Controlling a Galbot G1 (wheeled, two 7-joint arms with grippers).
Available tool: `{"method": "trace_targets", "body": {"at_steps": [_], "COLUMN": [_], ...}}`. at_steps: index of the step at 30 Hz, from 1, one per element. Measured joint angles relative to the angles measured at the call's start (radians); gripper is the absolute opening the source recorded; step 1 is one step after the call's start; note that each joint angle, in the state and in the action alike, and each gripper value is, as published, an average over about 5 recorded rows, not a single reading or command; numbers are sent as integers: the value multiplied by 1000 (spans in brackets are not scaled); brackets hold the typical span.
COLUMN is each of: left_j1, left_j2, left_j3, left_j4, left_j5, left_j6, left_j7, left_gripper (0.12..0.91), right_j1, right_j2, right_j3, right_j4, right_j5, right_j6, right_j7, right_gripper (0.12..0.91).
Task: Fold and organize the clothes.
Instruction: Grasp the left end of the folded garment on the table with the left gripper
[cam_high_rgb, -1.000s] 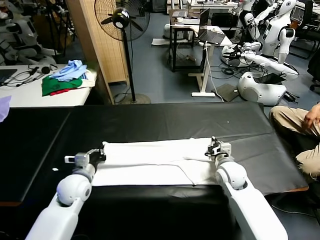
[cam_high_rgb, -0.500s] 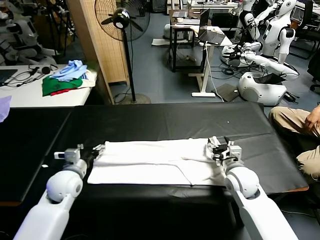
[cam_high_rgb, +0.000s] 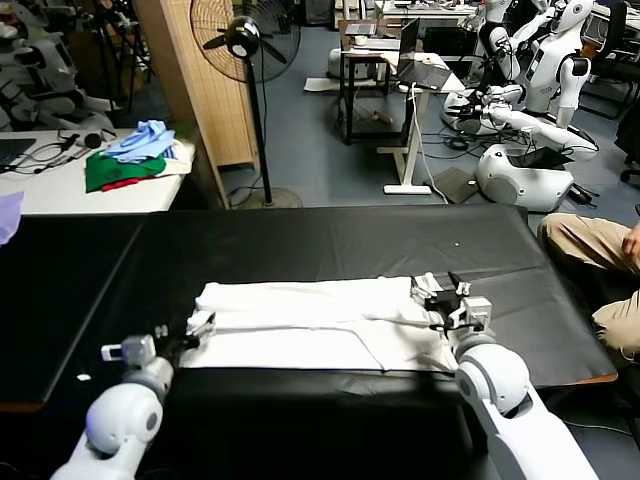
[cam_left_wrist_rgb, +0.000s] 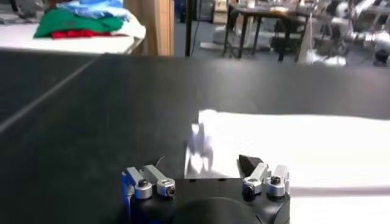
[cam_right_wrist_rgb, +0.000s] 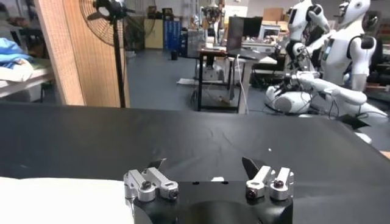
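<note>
The white T-shirt lies folded in a long band across the near part of the black surface. The left hand sits at the shirt's left end with its fingers apart, holding nothing. The right hand sits at the right end, likewise spread and empty.

Head camera sits high, looks forward and down across the black table into the lab beyond. Left wrist camera rides low behind the left gripper, close to the table, facing its far edge. Right wrist camera sits likewise behind the right gripper. All three share the table and white T-shirt; fan shows in head and right wrist views.
</note>
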Motion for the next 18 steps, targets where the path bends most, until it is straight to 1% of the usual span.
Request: {"method": "trace_targets", "body": {"at_steps": [2, 3, 6, 7, 9, 10, 12, 13, 14, 18], "left_j1": [1, 0, -5, -7, -11, -13, -15, -16, -18, -21], "left_j2": [-12, -17, -32, -36, -41, -42, -41, -40, -37, -25], "left_j3": [3, 5, 8, 9, 9, 8, 8, 7, 7, 7], "left_j4": [5, 8, 17, 19, 22, 23, 22, 21, 21, 21], "left_j5": [15, 19, 13, 5, -16, -26, -37, -36, -31, 21], "left_j6": [-2, -2, -1, 1, 7, 11, 18, 21, 22, 5], "left_j7": [3, 3, 3, 3, 4, 5, 9, 12, 15, 28], "left_gripper": [719, 676, 517, 451, 351, 285, 198, 167, 152, 151], "right_j1": [0, 0, 1, 1, 1, 1, 1, 0, -1, -5], "right_j2": [1, 2, 6, 7, 8, 8, 9, 9, 10, 14], "right_j3": [-1, -2, -6, -7, -8, -8, -8, -7, -7, -4], "right_j4": [4, 6, 11, 12, 13, 13, 13, 14, 14, 20], "right_j5": [-1, -1, -3, -3, -4, -4, -6, -6, -6, -8], "right_j6": [1, 1, 1, 1, 1, 1, 1, 1, 1, 1], "right_j7": [0, -1, -1, -2, -3, -4, -5, -5, -5, -5], "right_gripper": [798, 798, 798, 798, 798, 798, 798, 798, 798, 798]}}
